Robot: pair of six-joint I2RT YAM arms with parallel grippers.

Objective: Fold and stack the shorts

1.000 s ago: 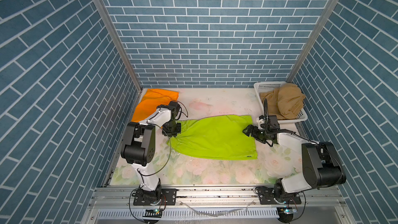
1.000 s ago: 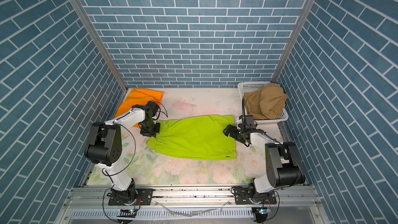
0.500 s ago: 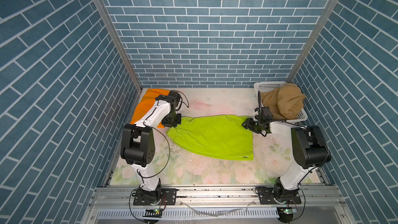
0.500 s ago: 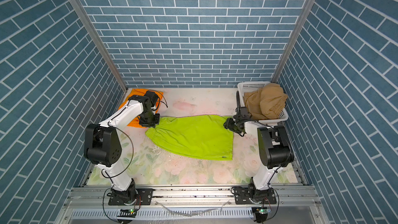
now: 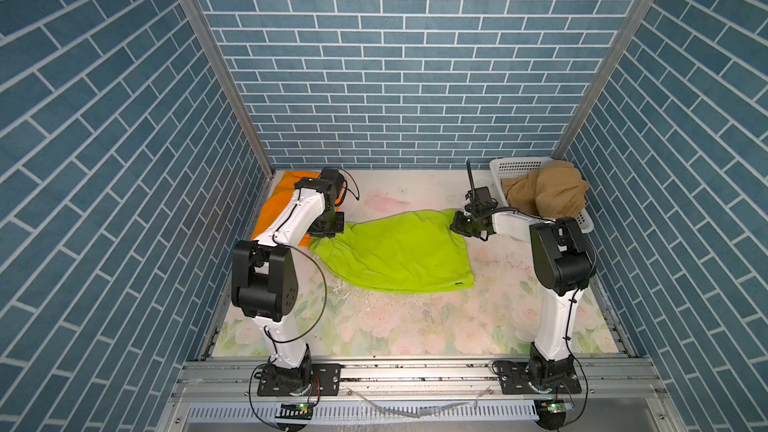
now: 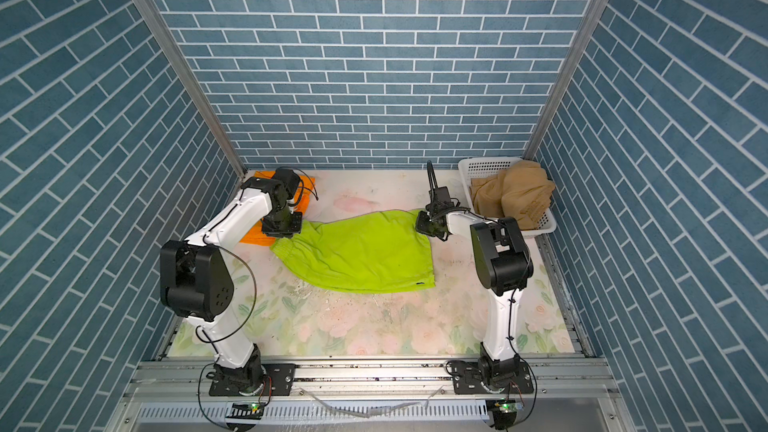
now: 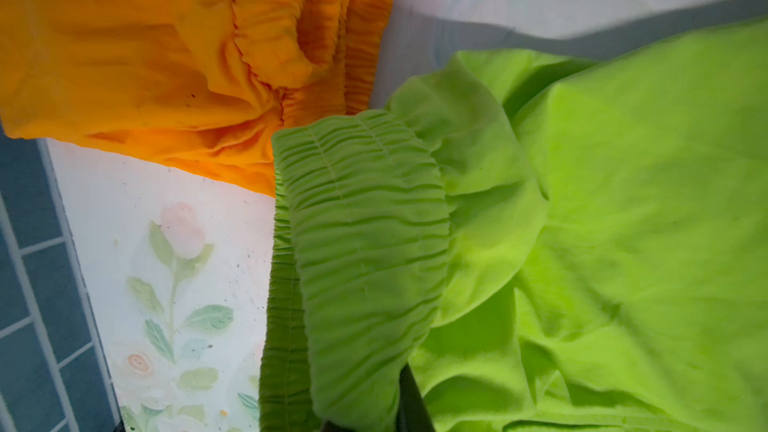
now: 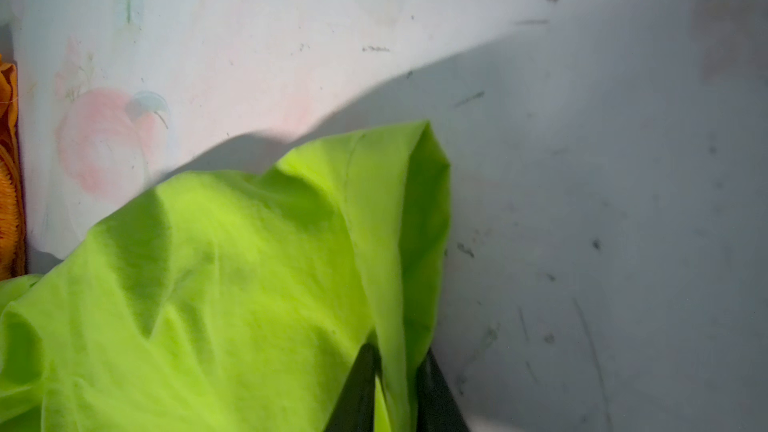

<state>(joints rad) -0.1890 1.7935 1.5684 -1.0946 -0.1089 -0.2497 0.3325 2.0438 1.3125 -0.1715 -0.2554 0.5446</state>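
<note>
The lime green shorts [image 5: 399, 251] [image 6: 357, 251] lie spread across the middle of the mat, waistband to the left. My left gripper [image 5: 326, 229] [image 6: 282, 228] is shut on the gathered waistband [image 7: 361, 222], its jaws mostly hidden under the cloth. My right gripper [image 5: 459, 226] [image 6: 424, 224] is shut on the far right corner of the green shorts [image 8: 228, 284], a fold pinched between its dark fingers [image 8: 357, 388]. The orange shorts [image 5: 278, 209] [image 6: 253, 236] [image 7: 166, 76] lie at the back left under the left arm. The tan shorts [image 5: 548, 195] [image 6: 515, 197] are heaped in the basket.
A white perforated basket [image 5: 515, 166] [image 6: 486, 166] stands in the back right corner, close to the right arm. Blue brick walls close in the left, back and right. The flowered mat [image 5: 415, 326] shows bare in front of the green shorts.
The right gripper has closed on the green shorts' far right corner. Both grippers have moved toward the back wall, and the left one has drawn the waistband back with it.
</note>
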